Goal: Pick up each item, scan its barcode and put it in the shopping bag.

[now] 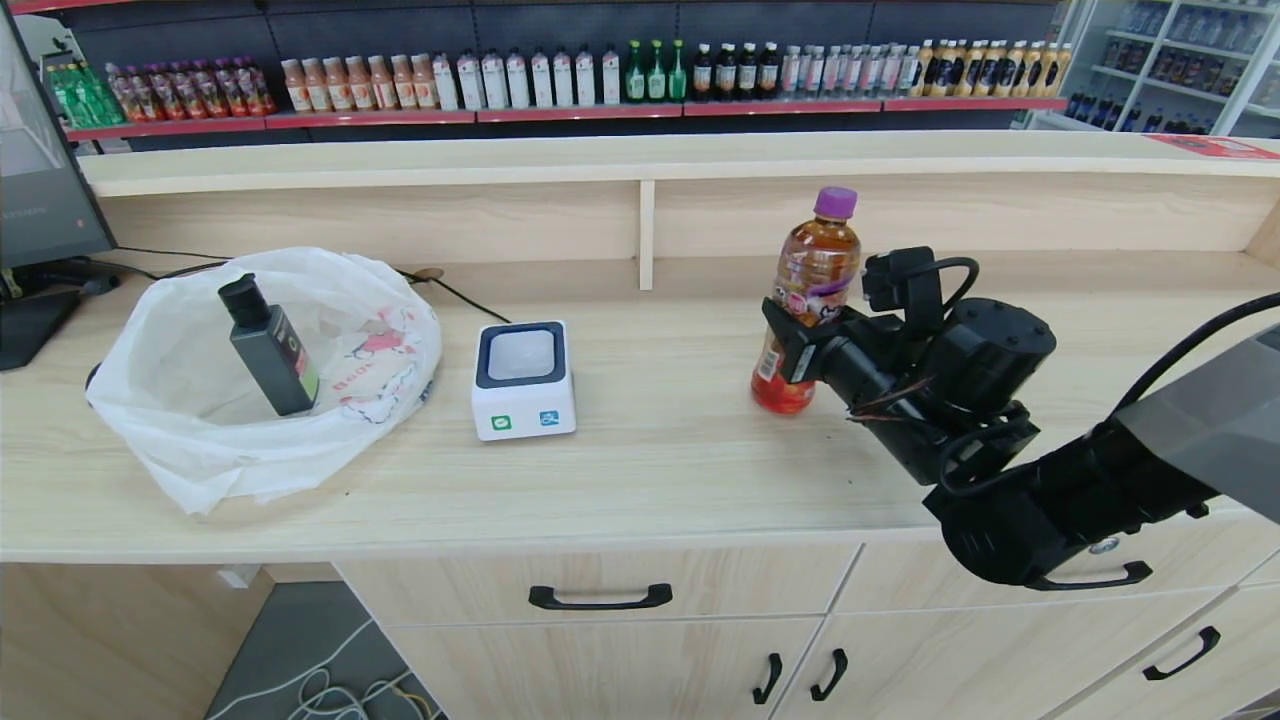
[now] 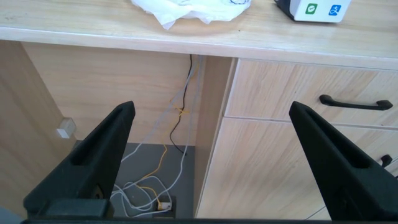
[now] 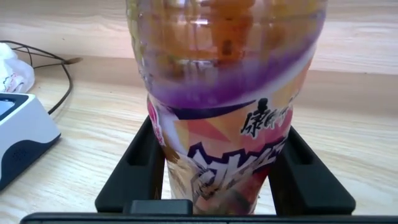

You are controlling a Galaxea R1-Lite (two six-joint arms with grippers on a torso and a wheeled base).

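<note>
An orange tea bottle (image 1: 810, 290) with a purple cap stands on the wooden counter (image 1: 650, 470), right of centre. My right gripper (image 1: 790, 352) is shut on the bottle's lower half; in the right wrist view its fingers (image 3: 140, 162) press both sides of the bottle (image 3: 224, 93). The white barcode scanner (image 1: 523, 378) sits mid-counter. Left of it lies the open white shopping bag (image 1: 200, 470), with a dark bottle (image 1: 270, 350) leaning inside. My left gripper (image 2: 211, 109) hangs open in front of the counter edge, facing the cabinet front, nothing between its fingers.
A monitor (image 1: 40, 190) stands at the far left, with cables (image 1: 470, 300) running behind the bag and scanner. A raised back ledge (image 1: 640, 160) borders the counter. Drawers with black handles (image 1: 600, 598) are below. Drink shelves (image 1: 560, 80) line the back wall.
</note>
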